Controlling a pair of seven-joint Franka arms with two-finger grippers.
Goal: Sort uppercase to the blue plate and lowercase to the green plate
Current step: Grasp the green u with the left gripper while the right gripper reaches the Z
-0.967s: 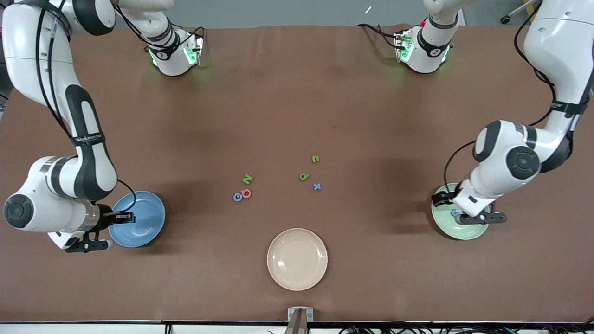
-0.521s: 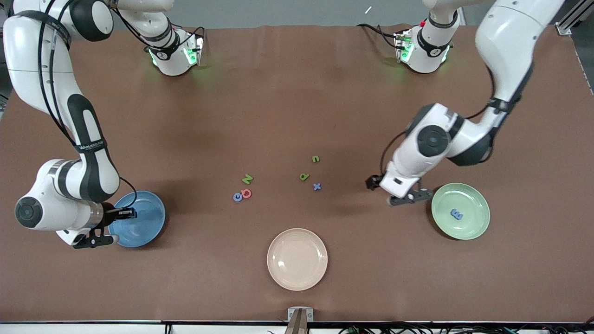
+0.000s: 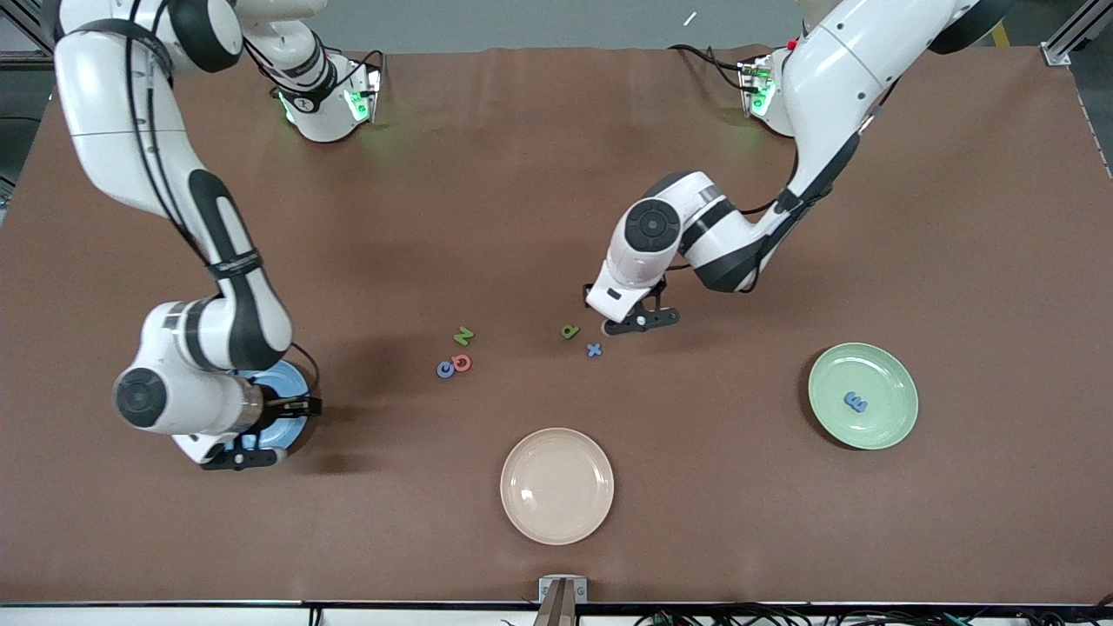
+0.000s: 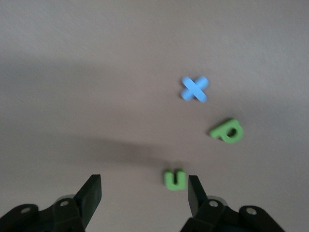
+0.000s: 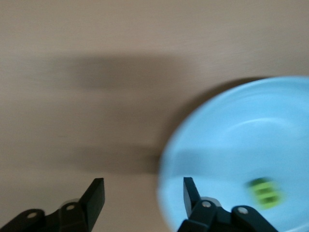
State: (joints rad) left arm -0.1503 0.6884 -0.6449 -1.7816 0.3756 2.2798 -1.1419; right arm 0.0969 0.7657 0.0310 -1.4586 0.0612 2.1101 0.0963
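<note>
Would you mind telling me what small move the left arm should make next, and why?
Probably lower the left gripper straight down onto the green u-shaped letter. In the left wrist view its jaws stand open, with that letter just inside one of them and nothing held. The green p and blue x lie apart from it, so a descent should not disturb them.

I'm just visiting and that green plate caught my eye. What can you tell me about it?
The green plate is a round, pale mint dish with a raised rim and a smooth, glossy look. It sits flat on the brown table toward the left arm's end, apart from the loose letters. One small blue letter lies in its well. No gripper is over it or touching it.
</note>
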